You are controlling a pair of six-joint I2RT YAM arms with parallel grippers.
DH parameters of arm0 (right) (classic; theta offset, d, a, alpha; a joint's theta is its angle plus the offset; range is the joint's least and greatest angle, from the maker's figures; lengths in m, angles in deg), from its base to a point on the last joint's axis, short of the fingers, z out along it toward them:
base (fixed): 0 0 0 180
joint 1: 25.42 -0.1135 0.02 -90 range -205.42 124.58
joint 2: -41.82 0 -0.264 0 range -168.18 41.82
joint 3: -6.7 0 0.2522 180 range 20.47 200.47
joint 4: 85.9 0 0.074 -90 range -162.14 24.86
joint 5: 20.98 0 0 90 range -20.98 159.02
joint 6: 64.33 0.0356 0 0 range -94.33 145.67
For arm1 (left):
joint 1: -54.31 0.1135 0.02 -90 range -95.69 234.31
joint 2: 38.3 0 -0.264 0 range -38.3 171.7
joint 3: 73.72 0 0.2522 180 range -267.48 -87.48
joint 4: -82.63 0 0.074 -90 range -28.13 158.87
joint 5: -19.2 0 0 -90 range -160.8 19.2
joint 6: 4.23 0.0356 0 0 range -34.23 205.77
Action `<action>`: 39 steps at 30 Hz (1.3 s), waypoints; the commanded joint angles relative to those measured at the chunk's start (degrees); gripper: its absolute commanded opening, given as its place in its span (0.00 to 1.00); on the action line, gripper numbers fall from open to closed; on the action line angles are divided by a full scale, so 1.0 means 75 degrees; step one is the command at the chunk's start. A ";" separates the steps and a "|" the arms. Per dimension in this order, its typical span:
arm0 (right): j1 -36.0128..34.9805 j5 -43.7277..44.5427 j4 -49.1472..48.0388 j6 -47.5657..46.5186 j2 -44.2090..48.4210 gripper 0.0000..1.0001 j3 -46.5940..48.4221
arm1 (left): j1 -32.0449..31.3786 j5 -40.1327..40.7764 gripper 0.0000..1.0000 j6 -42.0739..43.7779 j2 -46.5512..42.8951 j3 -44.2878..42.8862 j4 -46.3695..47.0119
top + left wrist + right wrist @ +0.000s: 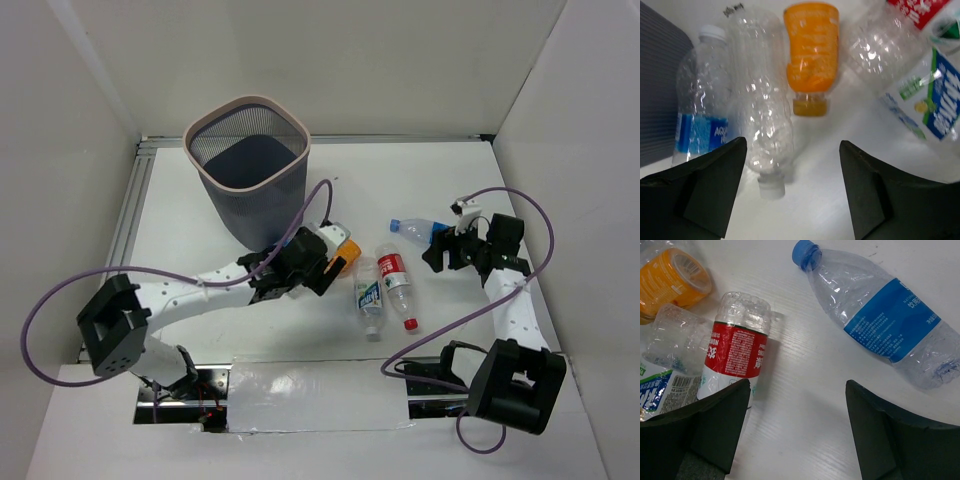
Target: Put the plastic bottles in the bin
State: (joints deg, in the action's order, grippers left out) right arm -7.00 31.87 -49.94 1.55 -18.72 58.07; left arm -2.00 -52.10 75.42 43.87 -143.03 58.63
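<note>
so the bin (240,210) stands upright near the far left corner of the table (170,240), and every bottle i can see lies on its side on the tabletop outside it. the left gripper (330,262) sits just in front of the bin's near right side with its fingers spread and nothing between them. in its wrist view the gap (792,150) looks over mostly bare table, and the white-capped end of a clear bottle (762,100) is just right of the left finger, cap toward the camera. left of that one lies a blue-label bottle (700,115) right beside the bin wall, and to the right is the orange bottle (811,50), neck also toward the camera. around the middle of the table two more lie side by side, a red-label bottle (397,280) and a green-and-blue-label bottle (368,295), close enough that i can't tell if they touch. the right gripper (440,250) hangs nearer the right edge, fingers wide apart and gripping nothing, and its wrist view shows only white table in the gap (797,390). a blue-cap bottle (880,315) lies just ahead and to the right of that gap, cap pointing toward the far left corner, and it's clear of both fingers.
</note>
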 commanded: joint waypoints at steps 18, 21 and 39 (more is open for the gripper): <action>0.0041 -0.0215 -0.0287 -0.0065 -0.0648 0.84 0.0588 | 0.0816 0.0507 0.73 -0.0085 0.3246 -0.2132 -0.0204; 0.0041 -0.0145 -0.0358 -0.0065 -0.0823 0.88 0.0880 | 0.0817 0.0682 0.74 -0.0155 0.3469 -0.2132 -0.0205; 0.0041 -0.0390 0.0919 -0.3727 -0.2991 1.00 0.3153 | 0.0736 -0.0006 0.26 -0.0319 0.2968 -0.2319 -0.0439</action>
State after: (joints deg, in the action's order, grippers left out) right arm -7.00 30.63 -48.04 -14.45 -39.70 78.07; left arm 4.10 -47.42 74.18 69.51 -158.64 55.79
